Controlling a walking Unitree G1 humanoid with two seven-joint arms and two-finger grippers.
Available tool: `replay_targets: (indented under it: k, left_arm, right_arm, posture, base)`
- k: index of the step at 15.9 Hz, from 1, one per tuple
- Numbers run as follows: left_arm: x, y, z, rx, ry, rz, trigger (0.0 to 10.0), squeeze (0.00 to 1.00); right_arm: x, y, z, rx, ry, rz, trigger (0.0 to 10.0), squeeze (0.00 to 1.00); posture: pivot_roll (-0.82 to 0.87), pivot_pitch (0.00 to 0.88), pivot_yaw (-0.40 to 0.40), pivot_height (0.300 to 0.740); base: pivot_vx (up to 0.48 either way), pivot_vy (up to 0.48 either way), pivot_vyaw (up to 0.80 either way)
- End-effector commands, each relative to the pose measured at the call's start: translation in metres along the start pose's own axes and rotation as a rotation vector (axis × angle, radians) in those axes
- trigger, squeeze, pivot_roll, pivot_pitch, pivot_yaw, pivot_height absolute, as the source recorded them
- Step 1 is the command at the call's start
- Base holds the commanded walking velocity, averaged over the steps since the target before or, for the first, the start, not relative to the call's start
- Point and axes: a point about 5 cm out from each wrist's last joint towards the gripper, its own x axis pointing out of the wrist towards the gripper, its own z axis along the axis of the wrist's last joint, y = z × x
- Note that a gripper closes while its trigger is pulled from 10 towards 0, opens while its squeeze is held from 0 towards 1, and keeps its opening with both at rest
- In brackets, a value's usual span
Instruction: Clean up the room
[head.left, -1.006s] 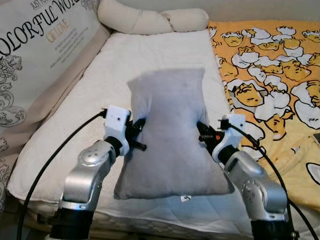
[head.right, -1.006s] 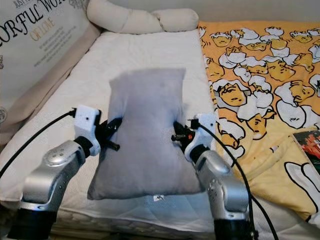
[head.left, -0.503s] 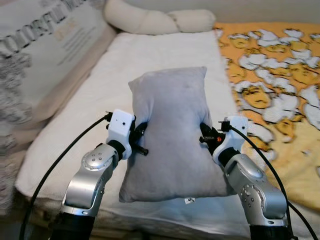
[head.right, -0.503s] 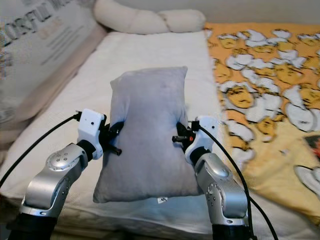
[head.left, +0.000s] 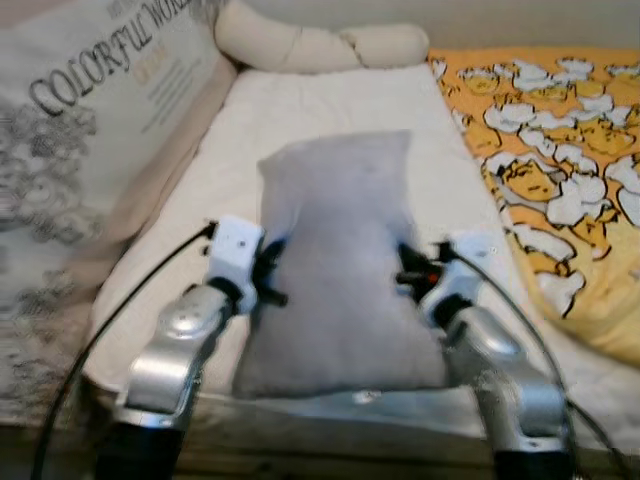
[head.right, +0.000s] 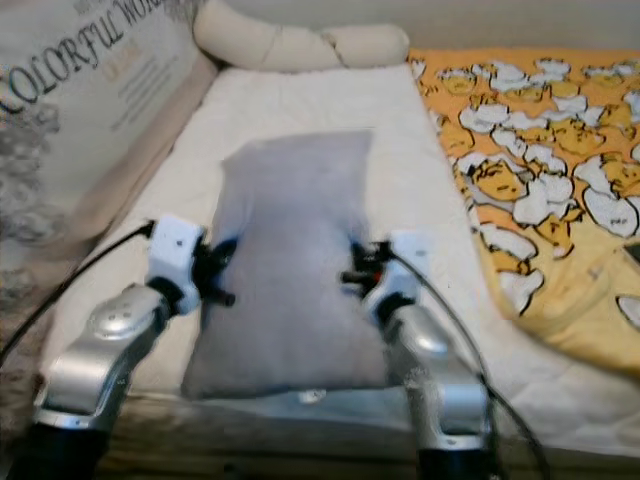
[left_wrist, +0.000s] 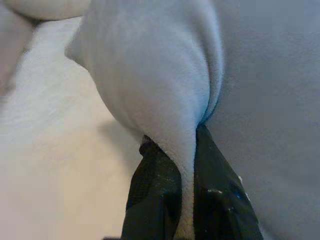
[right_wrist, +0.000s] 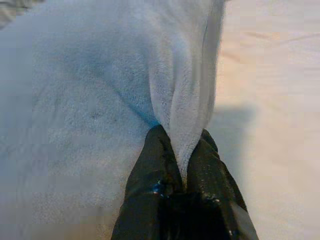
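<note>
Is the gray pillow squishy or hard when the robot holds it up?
Probably squishy: the pillow bunches into folds where the left gripper and right gripper pinch it. It likely weighs little, since two thin pinches hold it. Its bottom seems to sag wider, so it may flop.

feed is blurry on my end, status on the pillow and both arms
Left pincer shut on grey pillow, left edge. Right pincer shut on its right edge. Pillow held over white mattress. Nothing between it and the bed.
</note>
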Motion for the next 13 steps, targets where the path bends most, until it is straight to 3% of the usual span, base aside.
replay_targets:
  k: [1, 13]
  left_arm:
    - [0.0002, 0.0016, 0.0062, 0.007, -0.020, 0.019, 10.0, 0.00]
    - [-0.0016, 0.0017, 0.0061, -0.002, -0.025, 0.025, 10.0, 0.00]
  right_arm:
    - [0.0003, -0.0050, 0.0119, -0.029, -0.051, -0.022, 10.0, 0.00]
    - [0.0023, -0.0054, 0.0062, -0.038, -0.029, -0.030, 10.0, 0.00]
  posture:
    - [-0.01, 0.000, 0.069, 0.740]
    - [0.00, 0.000, 0.053, 0.740]
  base:
    - [0.000, 0.439, 0.00]
    - [0.000, 0.430, 0.00]
